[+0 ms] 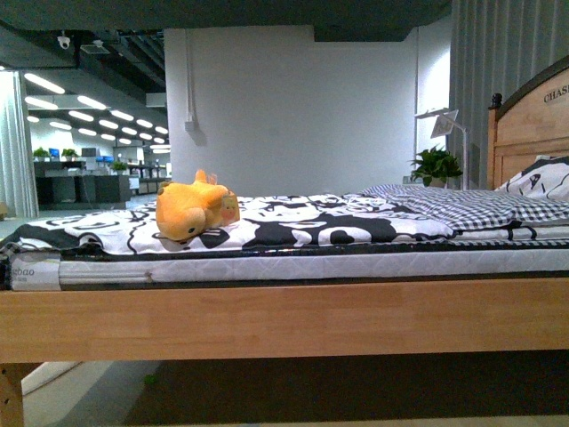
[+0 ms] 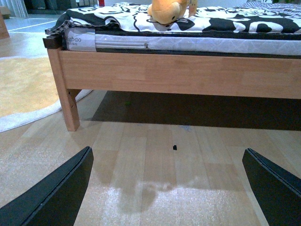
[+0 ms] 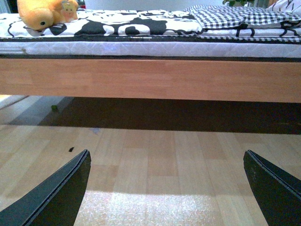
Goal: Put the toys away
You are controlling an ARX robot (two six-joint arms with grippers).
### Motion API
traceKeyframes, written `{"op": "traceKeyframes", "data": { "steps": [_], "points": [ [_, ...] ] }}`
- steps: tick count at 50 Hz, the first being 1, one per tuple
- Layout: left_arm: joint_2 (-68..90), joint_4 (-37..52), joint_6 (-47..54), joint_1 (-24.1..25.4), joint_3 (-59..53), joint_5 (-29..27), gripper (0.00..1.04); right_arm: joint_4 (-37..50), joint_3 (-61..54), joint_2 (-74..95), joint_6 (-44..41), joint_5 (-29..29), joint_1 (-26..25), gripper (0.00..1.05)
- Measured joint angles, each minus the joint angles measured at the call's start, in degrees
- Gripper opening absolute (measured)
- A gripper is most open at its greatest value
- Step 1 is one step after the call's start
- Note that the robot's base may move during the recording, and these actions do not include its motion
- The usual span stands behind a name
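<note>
1. The plush toy (image 1: 191, 212) is a rounded, fuzzy orange-yellow animal. It lies tipped on its side on the bed, close to the near edge and toward the foot end. A small pale patch on it may be a tag, though it is too blurred to tell.
2. Under it is a smooth black-and-white printed sheet (image 1: 293, 227) over a white quilted mattress (image 1: 311, 264). A checked blanket (image 1: 462, 206) lies further up toward the headboard.
3. The wooden side rail (image 1: 284, 318) is flat, hard and square-edged.
4. The left gripper (image 2: 167, 149) and right gripper (image 3: 166, 151) both hang low over the plank floor (image 2: 141, 197). Their jaws are spread wide with nothing between them.
5. Risks:
   - An arm rising from this height could knock the rail.
   - A shallow pinch on the soft pile could slip off.
   - A pinch could snag the loose sheet along with the toy.
   - A nudge could roll the toy off the edge.
</note>
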Motion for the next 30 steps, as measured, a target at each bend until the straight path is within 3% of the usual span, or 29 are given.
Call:
{"op": "traceKeyframes", "data": {
  "steps": [30],
  "points": [
    [0.0, 0.0, 0.0, 0.0, 0.0, 0.0, 0.99, 0.0, 0.0, 0.0, 0.0, 0.0, 0.0, 0.98]
  ]
}}
